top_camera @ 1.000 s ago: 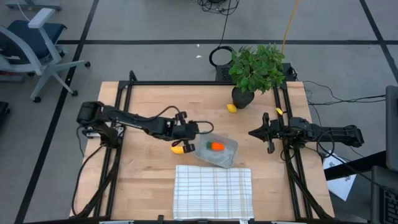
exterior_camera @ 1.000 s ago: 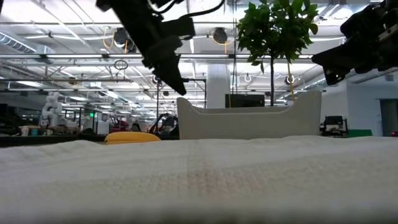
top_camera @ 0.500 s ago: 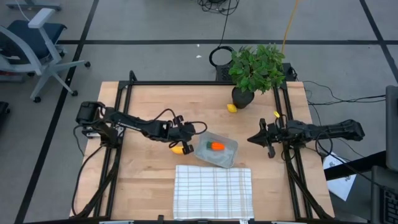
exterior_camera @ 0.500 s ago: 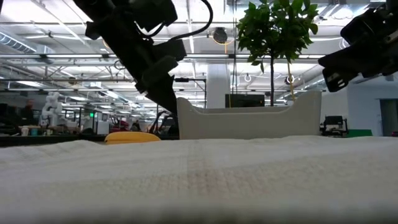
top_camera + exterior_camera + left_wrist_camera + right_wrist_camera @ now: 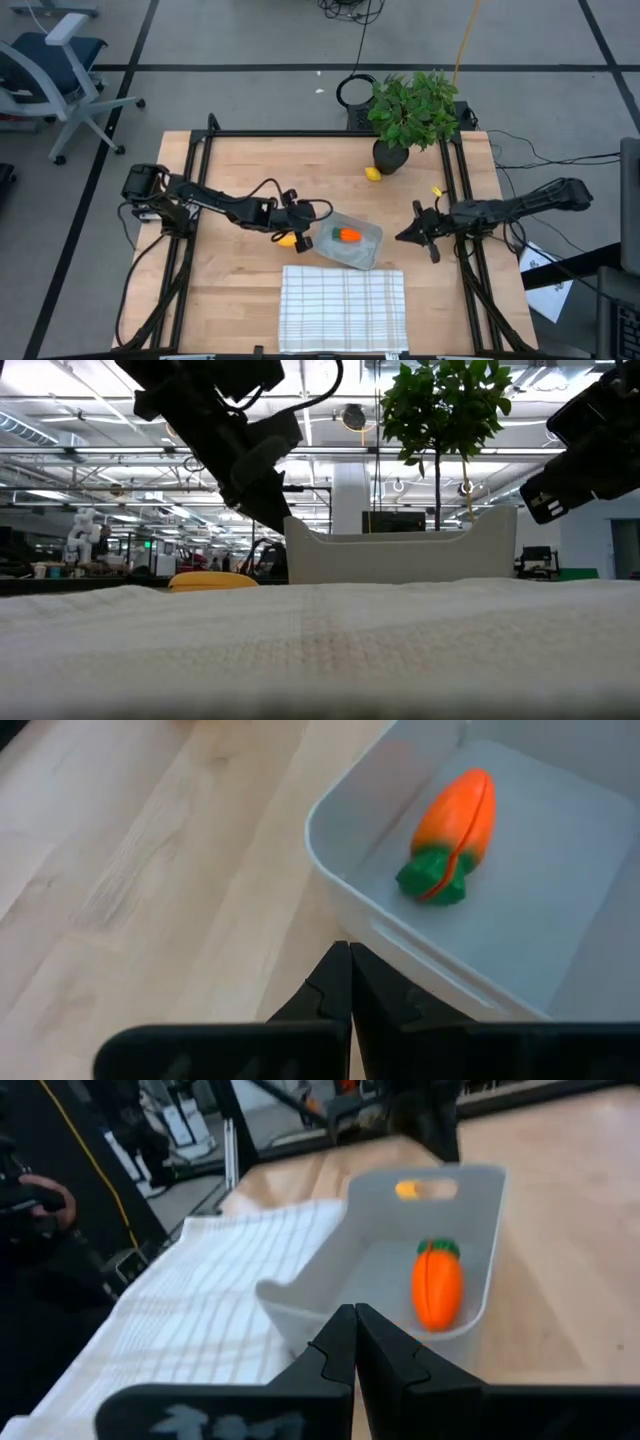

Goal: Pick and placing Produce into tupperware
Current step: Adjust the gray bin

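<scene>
Since the carrot (image 5: 348, 235) is already in the tub (image 5: 372, 244), banana (image 5: 287, 240) is next: just to the left of left gripper's tips, fingers pinched together, nothing held; right gripper (image 5: 404, 236) also closed, further off.

A robotics lab in a large open hall: a wooden surface (image 5: 260, 160) on a black metal frame (image 5: 205, 135) stands on grey carpet marked with dark tape lines (image 5: 300, 68). An office chair (image 5: 50, 70) sits nearby, cables (image 5: 350, 12) trail across the floor, and exposed ceiling trusses (image 5: 90, 455) span rows of workstations beyond.
</scene>
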Tool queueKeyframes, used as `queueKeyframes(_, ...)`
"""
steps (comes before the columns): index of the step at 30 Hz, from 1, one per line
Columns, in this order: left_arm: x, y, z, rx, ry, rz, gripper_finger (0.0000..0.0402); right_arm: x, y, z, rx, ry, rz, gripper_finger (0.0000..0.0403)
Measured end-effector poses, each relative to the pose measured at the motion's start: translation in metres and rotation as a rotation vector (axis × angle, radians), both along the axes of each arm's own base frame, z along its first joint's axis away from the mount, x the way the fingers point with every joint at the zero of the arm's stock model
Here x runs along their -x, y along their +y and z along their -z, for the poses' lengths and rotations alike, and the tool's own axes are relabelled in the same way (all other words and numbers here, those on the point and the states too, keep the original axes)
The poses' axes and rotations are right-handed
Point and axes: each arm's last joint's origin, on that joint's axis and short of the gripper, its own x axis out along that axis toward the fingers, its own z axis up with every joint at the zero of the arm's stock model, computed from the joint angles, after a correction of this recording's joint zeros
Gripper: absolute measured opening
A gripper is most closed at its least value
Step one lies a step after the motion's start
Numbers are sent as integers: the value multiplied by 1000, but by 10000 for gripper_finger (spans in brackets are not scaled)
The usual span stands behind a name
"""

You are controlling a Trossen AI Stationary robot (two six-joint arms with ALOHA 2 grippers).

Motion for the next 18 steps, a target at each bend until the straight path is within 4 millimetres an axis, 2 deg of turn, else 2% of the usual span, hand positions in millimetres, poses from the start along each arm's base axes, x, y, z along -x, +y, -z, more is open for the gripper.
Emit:
queueKeyframes(8,-11,-3,27,39,27,35,0,-6,5,6,-15,63,-2,0)
queueKeyframes(14,-11,-4,29,52,34,36,0,-11,6,13,-10,116,34,0)
queueKeyframes(18,-12,-12,28,92,15,72,0,-16,6,15,3,119,52,0)
